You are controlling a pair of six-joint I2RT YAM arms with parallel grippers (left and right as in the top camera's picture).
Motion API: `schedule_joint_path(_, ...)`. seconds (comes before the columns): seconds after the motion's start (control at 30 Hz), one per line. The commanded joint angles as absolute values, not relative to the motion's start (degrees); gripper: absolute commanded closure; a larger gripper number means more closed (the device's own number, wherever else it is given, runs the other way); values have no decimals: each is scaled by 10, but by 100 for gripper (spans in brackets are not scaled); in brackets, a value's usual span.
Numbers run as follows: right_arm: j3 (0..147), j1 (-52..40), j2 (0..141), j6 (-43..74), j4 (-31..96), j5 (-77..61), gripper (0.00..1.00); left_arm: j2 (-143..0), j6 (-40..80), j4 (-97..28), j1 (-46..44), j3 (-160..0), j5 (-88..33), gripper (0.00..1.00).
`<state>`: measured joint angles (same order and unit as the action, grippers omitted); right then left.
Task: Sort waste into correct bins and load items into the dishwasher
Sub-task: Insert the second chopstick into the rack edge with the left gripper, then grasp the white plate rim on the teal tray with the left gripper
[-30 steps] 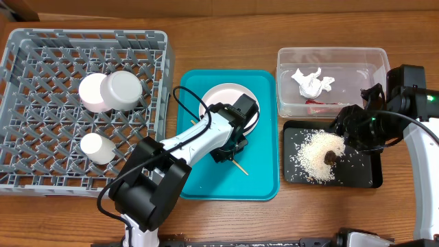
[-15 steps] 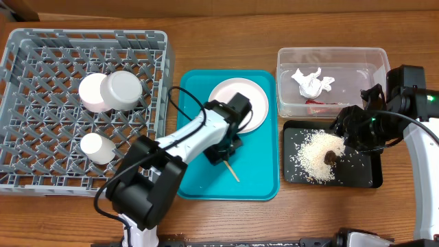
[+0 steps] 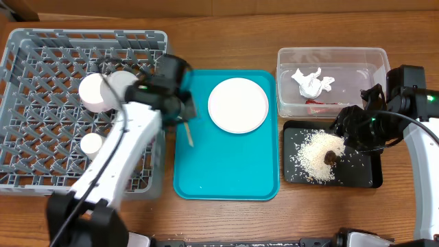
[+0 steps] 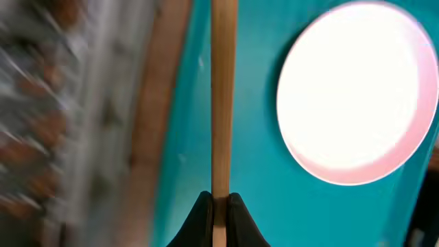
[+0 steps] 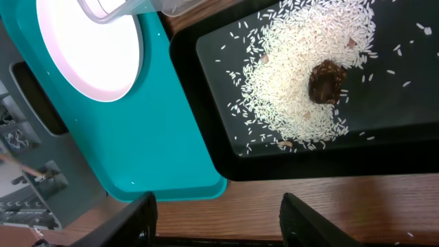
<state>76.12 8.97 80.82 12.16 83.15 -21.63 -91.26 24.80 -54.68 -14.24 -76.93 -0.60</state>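
chopstick (image 4: 223,96) lifted, pinched between left fingers (image 4: 197,225)

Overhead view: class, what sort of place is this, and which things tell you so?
Probably a robot test bench staged as a dish-clearing station: a wooden table carries a grey dish rack, a teal tray with a white plate, and a clear tub and black tray holding waste.

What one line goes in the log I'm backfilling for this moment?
left gripper shut on chopstick above teal tray | right gripper open over black tray | plate on teal tray
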Motion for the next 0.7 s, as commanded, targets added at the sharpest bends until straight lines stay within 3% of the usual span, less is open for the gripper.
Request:
schedule_joint_path(0.0,770,91,795,119,831,-215,41,-902,-9,-555,-98,-781,2,96)
schedule_joint_path(0.2,770,91,795,119,831,-215,41,-945,-55,-544,-41,-780,6,96)
schedule_joint_path(0.57,770,91,795,119,831,-215,41,-989,-69,-537,-26,-780,15,96)
schedule_joint_path(0.63,770,91,795,119,831,-215,41,-989,-68,-540,-26,-782,15,80)
schedule_joint_path(0.67,770,91,795,119,831,-215,41,-989,-67,-544,-26,-785,15,78)
